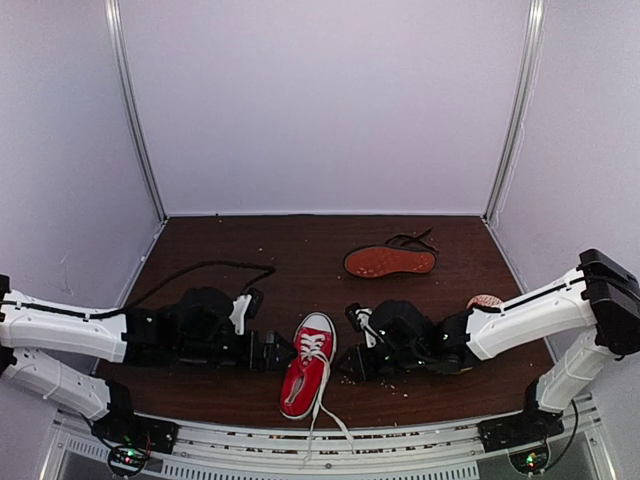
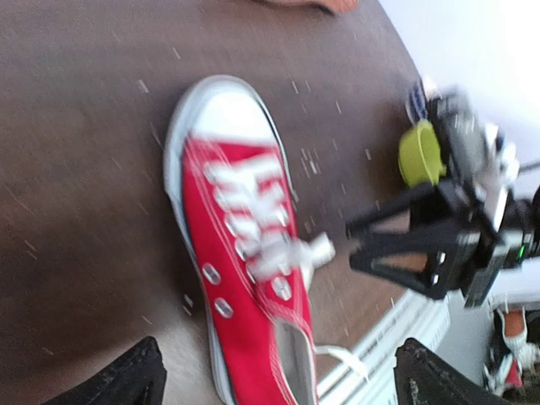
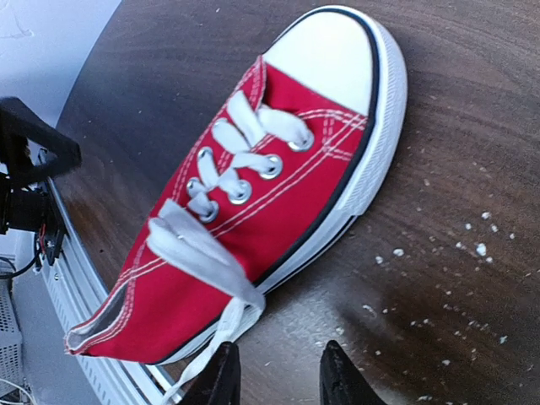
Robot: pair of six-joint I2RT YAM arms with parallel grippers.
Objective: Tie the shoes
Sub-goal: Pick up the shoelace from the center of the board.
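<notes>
Red sneaker [image 3: 287, 202] lies slantwise across my half-spread, empty right jaws, its lace [image 3: 196, 251] just beside; left jaws spread wide.

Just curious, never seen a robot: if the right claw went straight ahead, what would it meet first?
Probably the loose white lace trailing from the red sneaker, just ahead of the right gripper; then the shoe's side. Depth is unclear.

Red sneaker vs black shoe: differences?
Red sneaker sits upright, sole down; black shoe is tipped over, reddish-brown sole showing. Red sneaker has white laces; black shoe, black. Red sneaker lies near the front edge; black shoe farther back. Both look untied.
</notes>
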